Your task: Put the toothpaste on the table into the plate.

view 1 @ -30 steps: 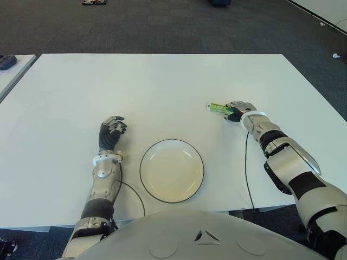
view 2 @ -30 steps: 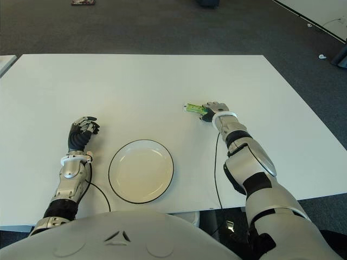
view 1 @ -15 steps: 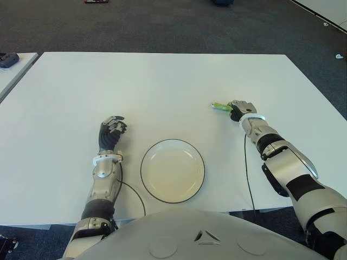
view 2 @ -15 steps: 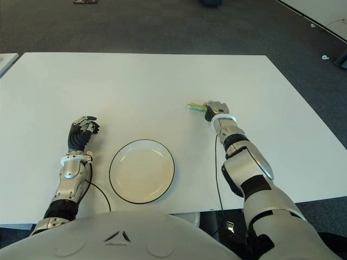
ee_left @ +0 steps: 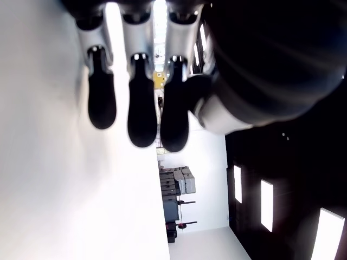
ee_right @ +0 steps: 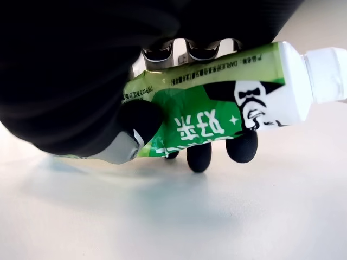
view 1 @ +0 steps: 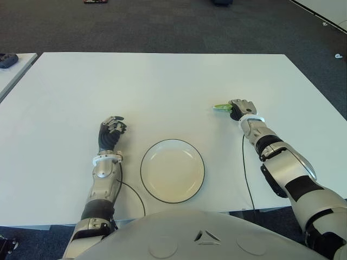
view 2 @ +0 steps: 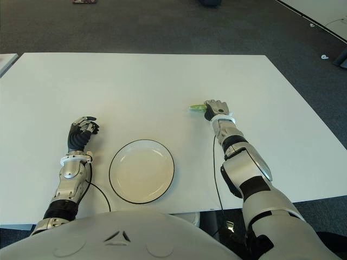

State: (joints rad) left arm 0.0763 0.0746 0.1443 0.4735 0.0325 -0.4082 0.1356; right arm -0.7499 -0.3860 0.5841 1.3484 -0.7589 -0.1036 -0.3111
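Toothpaste (ee_right: 217,103) sits clamped in the right hand (view 1: 239,108), a green and white tube with its white cap sticking out past the fingers (ee_right: 242,147). In the right wrist view the thumb presses on the green face of the tube and at least 2 fingertips curl under it, with the tube apparently lifted just clear of the white bench (view 1: 162,86), though contact at its far end is hard to judge. From the plate (view 1: 172,170), the hand and tube lie at about 1 o'clock, well apart from it. That plate is round, pale, with a dark rim, and stands near the bench's front edge. Beside it, at 10 o'clock, shows the left hand (view 1: 110,131), fingers curled in and gripping nothing; its wrist view shows 3 dark fingertips bent over the bench surface.
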